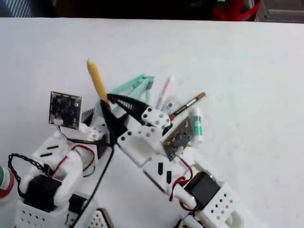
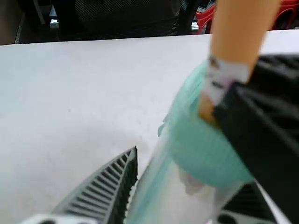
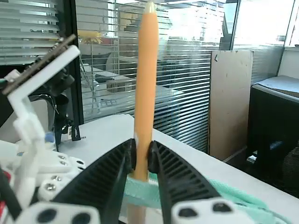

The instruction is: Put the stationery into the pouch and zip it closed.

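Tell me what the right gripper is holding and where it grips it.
The right gripper pinches the orange pen low on its barrel.

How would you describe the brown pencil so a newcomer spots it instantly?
Find the mint pouch mid-table in the high view; loose items lie beside it, away from the orange pen. The brown pencil is the thin dark diagonal stick, unlike the pale pen and stubby white-and-green tube.

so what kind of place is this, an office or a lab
Likely an office or lab workspace: window blinds and a board partition stand beyond a white table, where two robot arms sit at a mint pouch and pens.
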